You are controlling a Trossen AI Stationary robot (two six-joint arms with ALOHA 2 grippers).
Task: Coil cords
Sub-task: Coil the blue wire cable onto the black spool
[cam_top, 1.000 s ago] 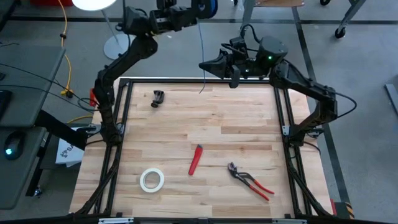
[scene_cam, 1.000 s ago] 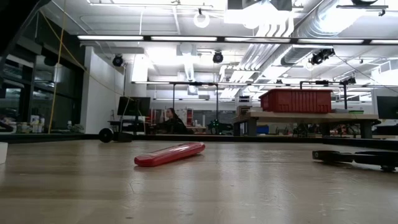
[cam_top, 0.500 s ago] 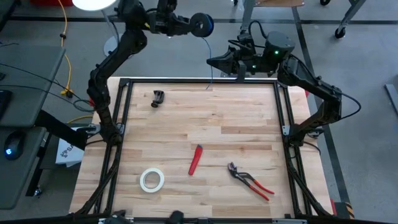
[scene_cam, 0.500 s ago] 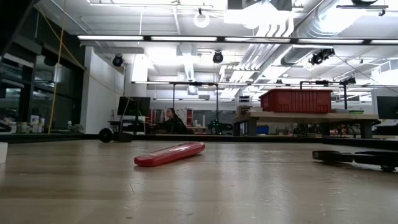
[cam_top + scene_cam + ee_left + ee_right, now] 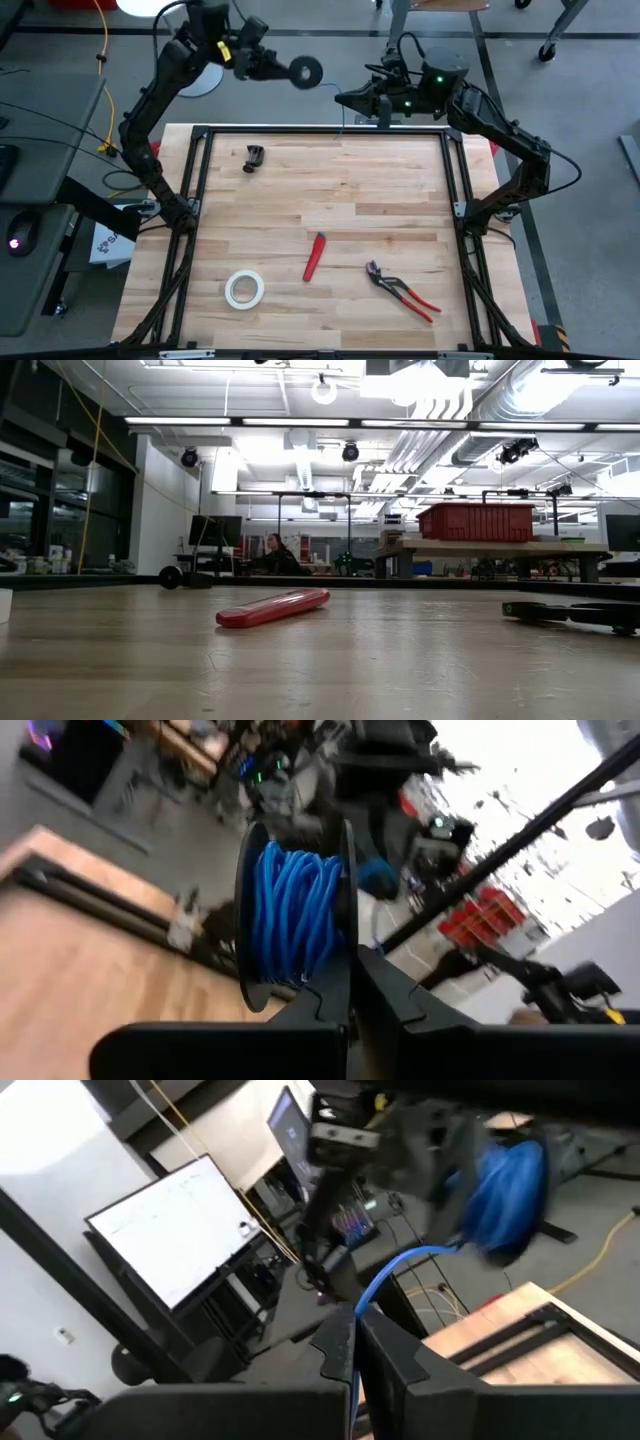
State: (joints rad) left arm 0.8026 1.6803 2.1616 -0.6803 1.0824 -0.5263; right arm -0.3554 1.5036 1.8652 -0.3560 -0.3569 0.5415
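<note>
Left gripper [image 5: 350, 982] clamps the spool [image 5: 306, 71]; right gripper [image 5: 355, 1342] pinches the wire [image 5: 400, 1270]. We judge it thin, floppy: hold it near the spool.

A red flat tool [image 5: 273, 607] lies on the wooden table [image 5: 320, 670], tilted so one end sits a little farther back. Off to its right, near the table's edge, rest dark plier jaws [image 5: 575, 613]. Behind the red tool, well beyond the table, a person [image 5: 276, 555] sits at a bench, and farther right a red bin [image 5: 475, 522] stands on a workbench.
</note>
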